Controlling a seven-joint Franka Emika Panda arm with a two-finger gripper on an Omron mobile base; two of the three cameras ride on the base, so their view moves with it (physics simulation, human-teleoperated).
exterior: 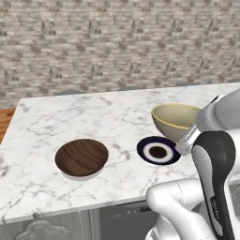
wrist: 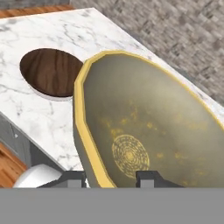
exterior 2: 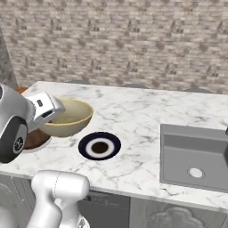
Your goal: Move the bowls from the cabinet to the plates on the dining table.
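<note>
Jaws gripped the rim of the yellow bowl point(wrist: 144, 131): in the hand view one dark tip stood inside the wall and the other outside it, so the gripper point(wrist: 110, 178) was clenched on the bowl. That view looked straight into the bowl's mouth, with the brown bowl point(wrist: 50, 72) beyond it, resting on the table point(wrist: 52, 30).

From the left base view, the yellow bowl point(exterior: 176, 121) hung above the table point(exterior: 70, 117), up and to the right of the navy plate point(exterior: 158, 151) and not touching it. Its mouth faced up but tipped somewhat toward the brown bowl point(exterior: 82, 158); being round, it had no real long axis. The gripper itself was hidden behind the wrist.

From the right base view, the bowl point(exterior 2: 67, 118) sat just left of the navy plate point(exterior 2: 99, 145), raised off the marble, with its rim tilted.

Judging by this, one bowl was on the table and the second was in transit. The next move called for shifting the yellow bowl sideways until centred over the navy plate, levelling it, lowering it, then releasing. The plate looked narrower than the bowl, so centring mattered.
</note>
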